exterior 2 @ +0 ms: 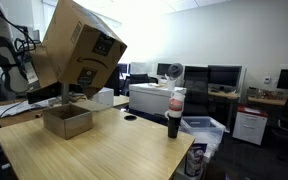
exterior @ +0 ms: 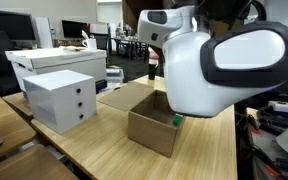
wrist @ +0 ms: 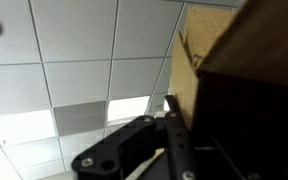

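A large cardboard box (exterior 2: pixel 81 48) with black printing hangs tilted in the air above a small open cardboard box (exterior 2: pixel 66 121) on the wooden table (exterior 2: pixel 104 155). In the wrist view my gripper (wrist: pixel 176 112) points up at the ceiling, and one black finger presses against a cardboard wall (wrist: pixel 234 45) of the large box. The other finger is hidden behind the cardboard. In an exterior view the small open box (exterior: pixel 150 125) sits under my white arm (exterior: pixel 209 60), with something green (exterior: pixel 177 120) at its rim.
A white drawer unit (exterior: pixel 62 100) and a white printer-like box (exterior: pixel 54 62) stand on the table beside the open box. A dark cup stack with a red-topped bottle (exterior 2: pixel 174 115) stands near the table's far edge. Desks, monitors and chairs fill the room behind.
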You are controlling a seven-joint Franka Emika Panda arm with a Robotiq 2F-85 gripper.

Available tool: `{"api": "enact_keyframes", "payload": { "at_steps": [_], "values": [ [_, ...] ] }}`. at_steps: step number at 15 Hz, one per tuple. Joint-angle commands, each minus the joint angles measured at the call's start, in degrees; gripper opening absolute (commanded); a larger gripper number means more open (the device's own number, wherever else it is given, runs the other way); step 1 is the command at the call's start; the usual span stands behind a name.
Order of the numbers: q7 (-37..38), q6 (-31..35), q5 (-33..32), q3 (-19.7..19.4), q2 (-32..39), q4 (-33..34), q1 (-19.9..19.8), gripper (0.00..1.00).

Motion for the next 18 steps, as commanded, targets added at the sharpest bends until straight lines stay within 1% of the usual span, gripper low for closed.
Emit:
{"api": "enact_keyframes", "payload": {
  "at_steps": [1,2,3,6,8,11,18],
  "values": [
    [-5.5,-0.6,-2.8,-0.1,-4.0,-3.1,1.0,0.06],
    [-5.7,0.9,-0.4,1.2,-4.6,-2.8,0.8,0.06],
    [-5.5,1.2,0.5,1.9,-4.7,-2.4,0.7,0.06],
    [-5.9,0.9,1.2,2.8,-4.9,-2.3,0.8,0.06],
    [-6.8,-0.8,-2.7,1.2,-4.8,-3.3,1.3,0.06],
    [-7.4,-1.1,-6.2,-0.5,-4.4,-3.6,1.3,0.06],
    [-7.1,-1.2,-9.5,-3.1,-3.8,-4.2,0.9,0.06]
  ]
}}
